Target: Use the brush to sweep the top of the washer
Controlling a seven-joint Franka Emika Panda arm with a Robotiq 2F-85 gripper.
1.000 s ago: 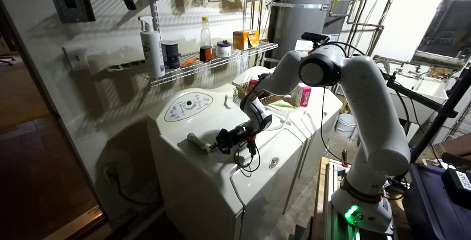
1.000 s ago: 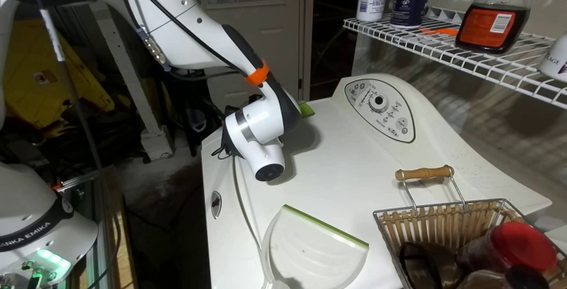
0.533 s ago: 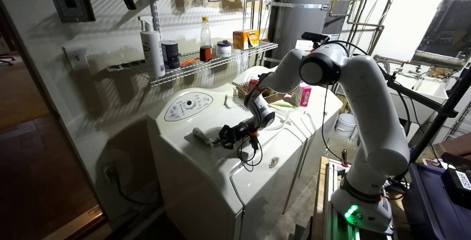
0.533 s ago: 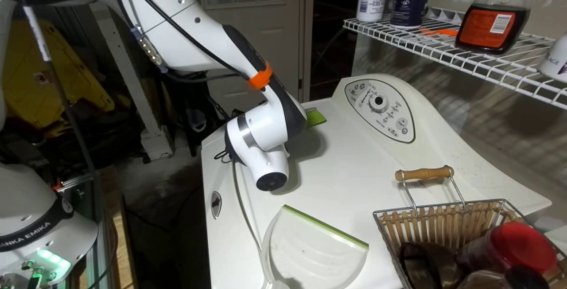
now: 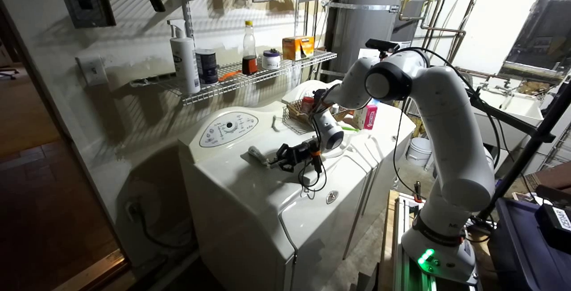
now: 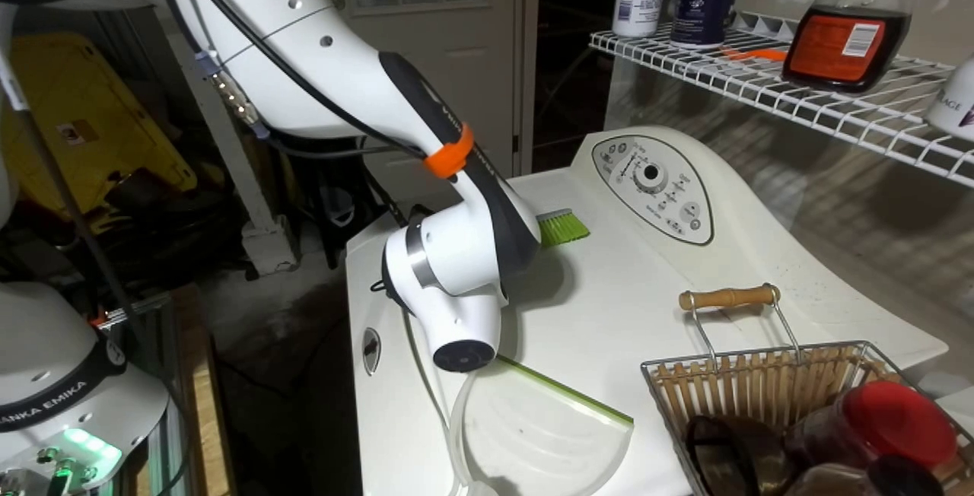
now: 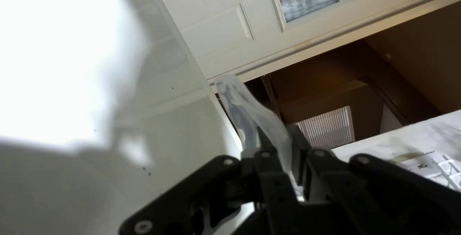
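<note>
The brush has green bristles (image 6: 563, 227), which show beside my forearm in an exterior view. Its pale handle shows in the wrist view (image 7: 248, 110) and the brush is also in an exterior view (image 5: 258, 153). My gripper (image 5: 272, 162) is shut on the brush, low over the washer's white top (image 6: 593, 283). In the wrist view the gripper's fingers (image 7: 279, 139) stand on both sides of the handle. I cannot tell whether the bristles touch the lid. The gripper itself is hidden behind the arm in an exterior view. The washer's dial panel (image 5: 229, 128) stands at the back.
A clear dustpan with a green edge (image 6: 548, 427) lies on the washer, close to my wrist. A wire basket with jars (image 6: 761, 359) stands beside it. A wire shelf (image 6: 715, 70) with bottles overhangs the back. A pink box (image 5: 366, 117) stands farther along.
My gripper has moved with the brush along the washer top, away from the washer's door-side end and toward the dustpan. More of the green bristles shows now.
</note>
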